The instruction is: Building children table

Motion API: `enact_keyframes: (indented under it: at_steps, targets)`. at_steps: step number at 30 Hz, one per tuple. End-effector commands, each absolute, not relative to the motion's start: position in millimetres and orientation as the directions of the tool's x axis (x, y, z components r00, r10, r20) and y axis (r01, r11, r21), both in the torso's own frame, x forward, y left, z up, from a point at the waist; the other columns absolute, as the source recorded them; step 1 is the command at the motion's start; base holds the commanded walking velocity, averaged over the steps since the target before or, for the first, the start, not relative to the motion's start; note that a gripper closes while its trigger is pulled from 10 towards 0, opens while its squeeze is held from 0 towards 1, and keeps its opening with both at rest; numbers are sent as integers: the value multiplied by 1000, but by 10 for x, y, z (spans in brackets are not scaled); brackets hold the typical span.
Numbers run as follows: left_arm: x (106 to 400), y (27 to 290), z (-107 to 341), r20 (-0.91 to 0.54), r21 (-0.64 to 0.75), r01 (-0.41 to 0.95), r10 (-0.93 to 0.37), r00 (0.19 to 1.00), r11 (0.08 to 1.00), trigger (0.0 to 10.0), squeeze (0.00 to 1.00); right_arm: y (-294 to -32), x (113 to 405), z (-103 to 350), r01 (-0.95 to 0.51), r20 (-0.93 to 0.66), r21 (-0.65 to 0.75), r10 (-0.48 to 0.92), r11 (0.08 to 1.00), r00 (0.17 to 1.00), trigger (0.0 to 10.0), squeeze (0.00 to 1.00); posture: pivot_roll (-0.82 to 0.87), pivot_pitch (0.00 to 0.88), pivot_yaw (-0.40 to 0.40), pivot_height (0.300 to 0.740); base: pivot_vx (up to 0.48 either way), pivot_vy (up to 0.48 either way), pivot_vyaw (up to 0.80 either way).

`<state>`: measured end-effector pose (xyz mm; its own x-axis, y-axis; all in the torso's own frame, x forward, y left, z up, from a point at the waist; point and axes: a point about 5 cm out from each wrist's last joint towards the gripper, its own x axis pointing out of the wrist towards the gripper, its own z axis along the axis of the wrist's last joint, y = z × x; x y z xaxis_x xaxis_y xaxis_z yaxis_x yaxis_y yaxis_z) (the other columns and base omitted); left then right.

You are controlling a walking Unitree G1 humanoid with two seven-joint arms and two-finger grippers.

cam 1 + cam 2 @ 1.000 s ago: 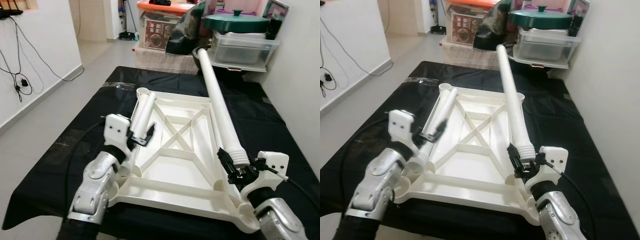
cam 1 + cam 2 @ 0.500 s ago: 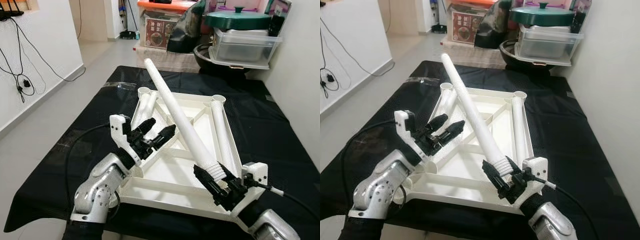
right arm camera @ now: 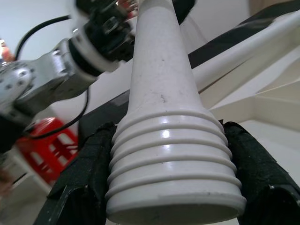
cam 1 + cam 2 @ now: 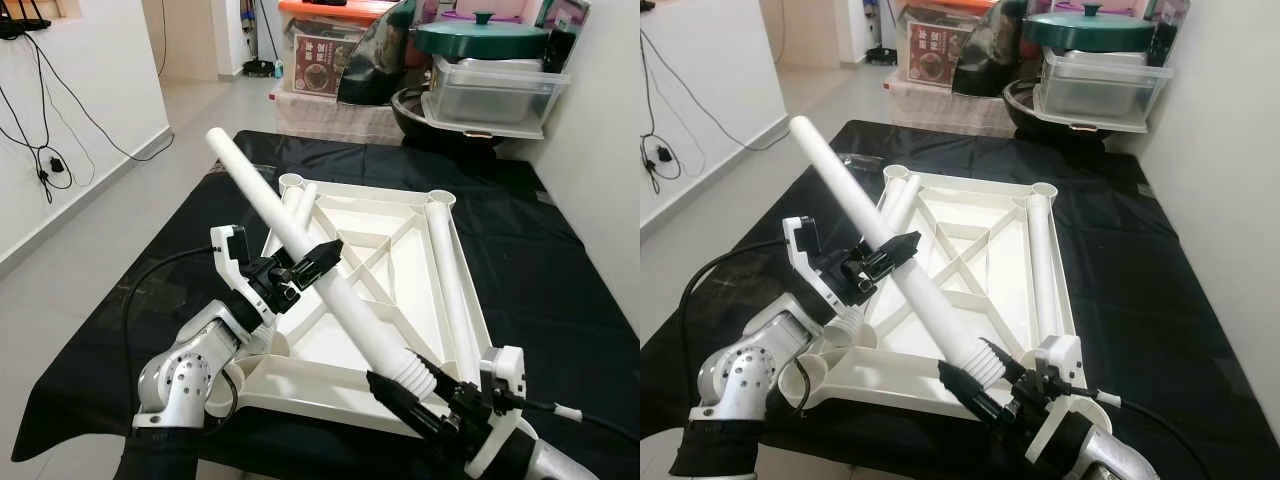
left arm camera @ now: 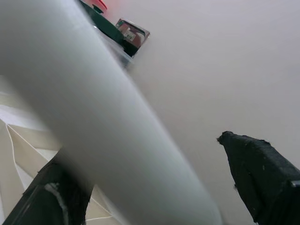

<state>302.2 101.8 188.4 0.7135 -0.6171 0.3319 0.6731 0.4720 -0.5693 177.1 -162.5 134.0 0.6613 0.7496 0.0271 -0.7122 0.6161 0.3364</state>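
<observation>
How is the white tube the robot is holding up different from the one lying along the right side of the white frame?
The held leg slants up across the tabletop frame, clamped at its ribbed end by the right gripper, with the left gripper at its middle. The lying leg rests flat along the frame's right edge, untouched. Both are plain white tubes of similar thickness.

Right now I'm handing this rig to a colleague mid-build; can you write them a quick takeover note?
Right gripper: shut on the threaded end of the loose table leg, held slanting up across the tabletop.
Left gripper: open around that leg's middle, not clamped.
Upturned white tabletop lies on the black-covered table. One leg lies along its right side, another by the far-left corner socket.
Done: nothing visibly fitted. Left: screw the legs into the sockets.
</observation>
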Motion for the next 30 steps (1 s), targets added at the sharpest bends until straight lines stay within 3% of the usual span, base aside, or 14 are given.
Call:
enact_keyframes:
  at_steps: [1,11,12,13,23,30]
  targets:
    - [3019,1014,1922,349,-577,695,-640,685,429,10000,0,-1610,1728,1358,-738,23,334,777,587,629,0,0,74,0,-79,740,0,0,0]
    - [2917,918,1975,374,-565,746,-696,613,353,10000,0,-1721,1737,1346,-743,-12,332,790,581,612,0,0,74,0,-89,740,0,0,0]
    - [2931,938,1976,376,-572,739,-687,621,356,3216,0,-1742,1729,1355,-749,-11,333,797,573,604,0,0,76,0,-91,740,0,0,0]
    - [2945,958,1977,377,-579,734,-681,628,356,0,0,-1757,1721,1359,-754,-12,334,803,565,597,0,0,76,0,-93,740,0,0,0]
    - [3026,1039,2021,393,-575,720,-641,659,388,0,0,-1769,1685,1367,-775,-13,337,826,534,563,0,0,76,0,-95,740,0,0,0]
    - [3112,1101,2031,388,-582,678,-579,717,449,0,0,-1743,1720,1355,-755,-23,332,805,565,592,0,0,71,0,-97,740,0,0,0]
